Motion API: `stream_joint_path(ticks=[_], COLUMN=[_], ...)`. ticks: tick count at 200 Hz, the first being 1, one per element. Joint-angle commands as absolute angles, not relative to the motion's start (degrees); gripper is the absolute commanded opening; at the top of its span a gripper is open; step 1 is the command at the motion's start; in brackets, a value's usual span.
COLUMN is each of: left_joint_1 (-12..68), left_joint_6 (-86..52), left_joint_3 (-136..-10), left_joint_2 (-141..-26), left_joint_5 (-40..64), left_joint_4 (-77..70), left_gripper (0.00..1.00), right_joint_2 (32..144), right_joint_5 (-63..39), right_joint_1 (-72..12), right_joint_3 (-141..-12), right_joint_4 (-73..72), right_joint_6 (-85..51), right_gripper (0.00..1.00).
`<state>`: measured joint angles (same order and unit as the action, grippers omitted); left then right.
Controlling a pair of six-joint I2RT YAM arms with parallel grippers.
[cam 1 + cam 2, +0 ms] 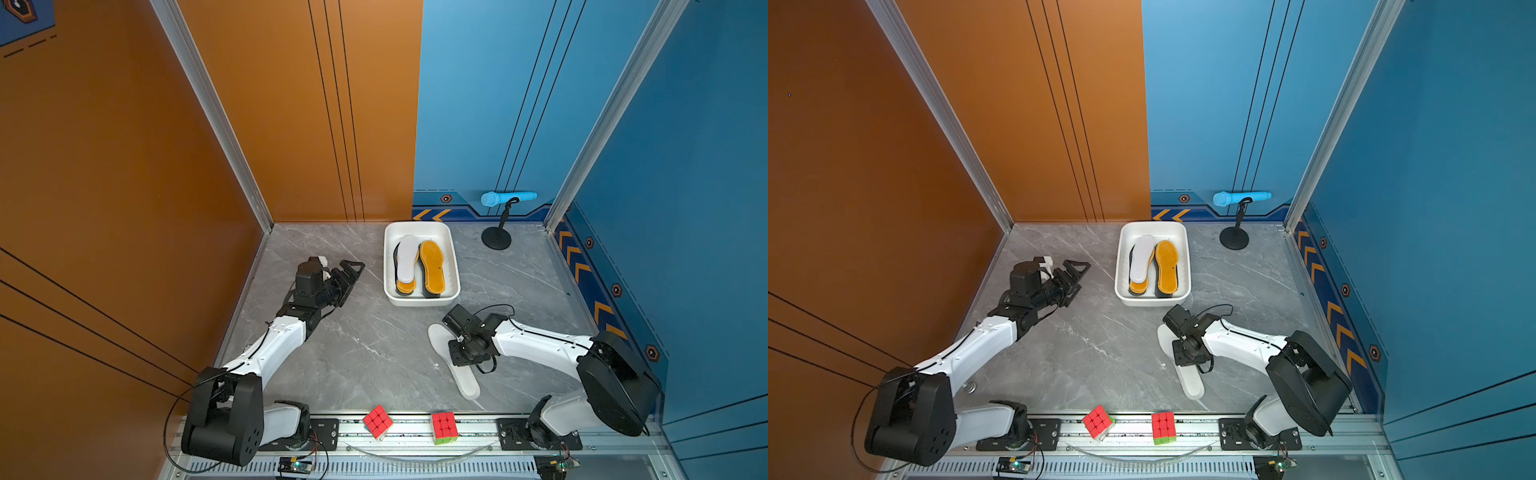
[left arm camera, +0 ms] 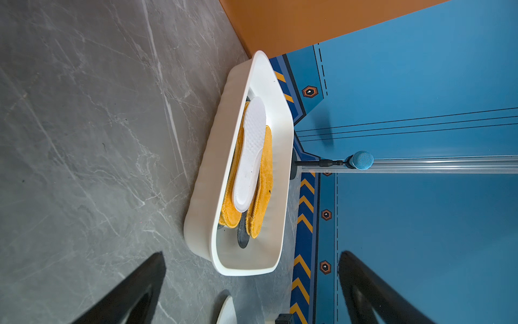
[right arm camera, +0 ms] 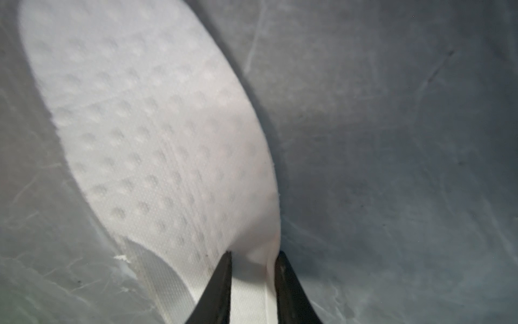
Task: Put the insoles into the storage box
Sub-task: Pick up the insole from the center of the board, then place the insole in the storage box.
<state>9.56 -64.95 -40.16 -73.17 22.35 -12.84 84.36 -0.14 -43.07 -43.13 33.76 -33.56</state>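
The white storage box [image 1: 422, 300] [image 1: 1152, 301] [image 2: 207, 174] stands at the back of the table. It holds a textured white insole [image 1: 407, 257] [image 2: 251, 157] on fuzzy orange insoles [image 1: 432, 266] [image 2: 266, 174], with dark ones beneath. Another white insole [image 1: 467, 384] [image 1: 1192, 384] [image 3: 140, 126] lies on the table in front of the box. My right gripper [image 3: 253, 255] points down at its middle, with the jaws pinched on its long edge, which buckles up between them. My left gripper [image 1: 351, 272] [image 2: 252, 254] hangs open and empty to the left of the box.
A blue microphone [image 1: 509, 198] on a black stand [image 1: 496, 239] is at the back right corner. Two Rubik's cubes [image 1: 378, 420] [image 1: 444, 427] sit on the front rail. Orange and blue walls close in three sides.
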Motion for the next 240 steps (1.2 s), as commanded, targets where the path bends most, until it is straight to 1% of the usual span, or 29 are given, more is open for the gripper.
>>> stream_joint_path(ticks=[1, 16, 34, 68, 117, 121, 142, 179, 196, 213, 240], left_joint_1=[9.98, 9.93, 10.03, 10.25, 10.19, 10.17, 9.99, 9.87, 9.79, 9.83, 9.86], left_joint_6=[-64.74, -64.70, -64.82, -64.86, -64.73, -64.70, -64.85, -64.76, -64.74, -64.61, -64.59], left_joint_3=[-39.73, -39.73, -39.86, -39.81, -39.88, -39.90, -39.98, -40.19, -40.09, -40.10, -40.10], left_joint_2=[-72.51, -72.47, -72.40, -72.37, -72.40, -72.50, -72.57, -72.88, -73.10, -73.34, -73.72], left_joint_5=[21.54, 21.53, 21.39, 21.25, 21.16, 21.21, 21.17, 21.28, 21.17, 21.23, 21.39], left_joint_4=[-13.49, -13.36, -13.39, -13.44, -13.41, -13.41, -13.43, -13.40, -13.41, -13.38, -13.40], left_gripper=[0.98, 0.98, 0.97, 0.98, 0.98, 0.98, 0.98, 0.98, 0.98, 0.98, 0.98], right_joint_2=[85.84, 85.51, 84.56, 79.99, 66.70, 65.51, 58.86, 49.93, 47.93, 47.29, 49.91], right_joint_5=[-0.05, 0.00, -0.24, -0.01, -0.78, -0.93, -1.80, -5.21, -7.40, -7.45, -8.23], right_joint_1=[-42.85, -42.83, -42.54, -41.88, -40.61, -38.91, -38.23, -37.72, -37.58, -37.31, -35.32], right_joint_3=[-39.33, -38.24, -36.95, -35.57, -31.80, -31.51, -30.73, -34.55, -37.66, -41.44, -47.16], right_joint_4=[30.35, 29.16, 27.97, 27.55, 27.75, 27.91, 29.70, 34.70, 36.33, 38.45, 38.00], right_joint_6=[-34.88, -35.35, -35.49, -34.24, -34.18, -34.26, -34.51, -34.56, -33.58, -32.97, -32.63], right_gripper=[0.21, 0.18, 0.13, 0.00, 0.00, 0.00, 0.00, 0.00, 0.00, 0.00, 0.00])
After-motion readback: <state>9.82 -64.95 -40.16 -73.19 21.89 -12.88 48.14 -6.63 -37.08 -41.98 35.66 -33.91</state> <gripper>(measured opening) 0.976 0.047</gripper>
